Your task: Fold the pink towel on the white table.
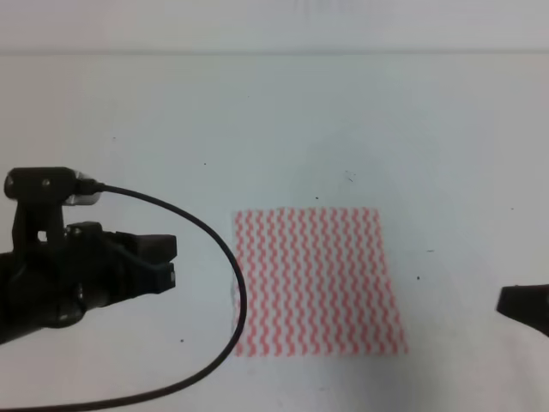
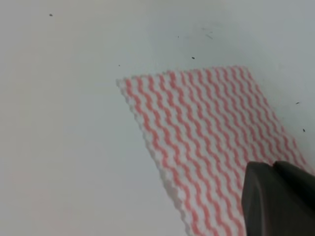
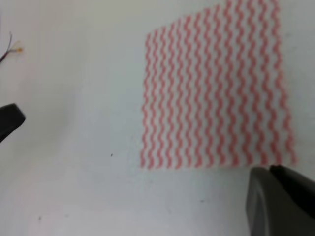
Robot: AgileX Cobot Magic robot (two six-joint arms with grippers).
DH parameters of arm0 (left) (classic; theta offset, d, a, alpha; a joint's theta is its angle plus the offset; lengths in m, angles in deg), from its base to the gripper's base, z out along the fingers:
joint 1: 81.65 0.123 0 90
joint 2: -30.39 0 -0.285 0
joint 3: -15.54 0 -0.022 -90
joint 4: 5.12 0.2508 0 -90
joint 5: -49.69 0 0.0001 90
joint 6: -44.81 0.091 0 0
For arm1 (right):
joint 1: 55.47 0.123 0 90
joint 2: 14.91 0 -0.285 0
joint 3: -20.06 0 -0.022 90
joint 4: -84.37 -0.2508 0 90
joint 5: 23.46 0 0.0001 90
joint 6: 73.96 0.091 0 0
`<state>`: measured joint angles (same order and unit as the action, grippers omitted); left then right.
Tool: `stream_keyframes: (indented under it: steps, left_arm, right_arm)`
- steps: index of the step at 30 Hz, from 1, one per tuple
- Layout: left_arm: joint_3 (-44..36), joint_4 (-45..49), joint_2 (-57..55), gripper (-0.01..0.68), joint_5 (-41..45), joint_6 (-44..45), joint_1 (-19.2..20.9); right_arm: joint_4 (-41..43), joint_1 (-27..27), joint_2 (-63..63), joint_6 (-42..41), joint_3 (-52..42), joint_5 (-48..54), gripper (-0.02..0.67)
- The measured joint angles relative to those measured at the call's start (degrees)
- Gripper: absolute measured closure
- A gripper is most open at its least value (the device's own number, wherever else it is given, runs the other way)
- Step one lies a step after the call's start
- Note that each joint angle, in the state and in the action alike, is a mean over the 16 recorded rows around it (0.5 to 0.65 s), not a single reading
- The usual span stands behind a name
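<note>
Left end effector hangs off the left side of the pink towel, clear of the cloth and touching nothing; its dark cable loops out and crosses close by the towel's left edge. Jaws: cannot tell open or closed, since the overhead view shows only a dark block and the left wrist view only one dark finger over the cloth's near corner. Towel lies flat and spread on the white counter, stripes unbroken, no fold visible from above, so the fold looks not yet begun. In the left wrist view the near edge looks slightly thick, maybe doubled; too blurred to settle. Right end effector barely enters the frame, well to the right of the towel, only a dark tip showing; state cannot be told there or in the right wrist view, where one dark finger sits just past the towel's lower corner. Risks, as judged: thin cloth lying flush gives little to pinch, so a finger may slide over it or drag it across the smooth counter; one-sided lift would skew the fold; cable could snag the left edge.
</note>
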<state>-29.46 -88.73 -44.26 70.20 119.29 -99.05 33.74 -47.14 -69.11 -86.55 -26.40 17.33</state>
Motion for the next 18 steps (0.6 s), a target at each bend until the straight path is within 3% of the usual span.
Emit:
stream_keyframes:
  steps: [11, 18]
  left_arm:
    - [-0.7, -0.2, 5.6, 0.675, 0.9, -0.3, -1.1]
    - [-3.3, 0.0, 11.6, 0.675, -1.1, -1.3, -1.1]
  right_arm:
    - [1.0, 14.6, -14.7, 0.5, 4.4, -8.0, 0.666]
    - [6.6, 18.2, -25.0, 4.1, 7.8, -9.7, 0.65]
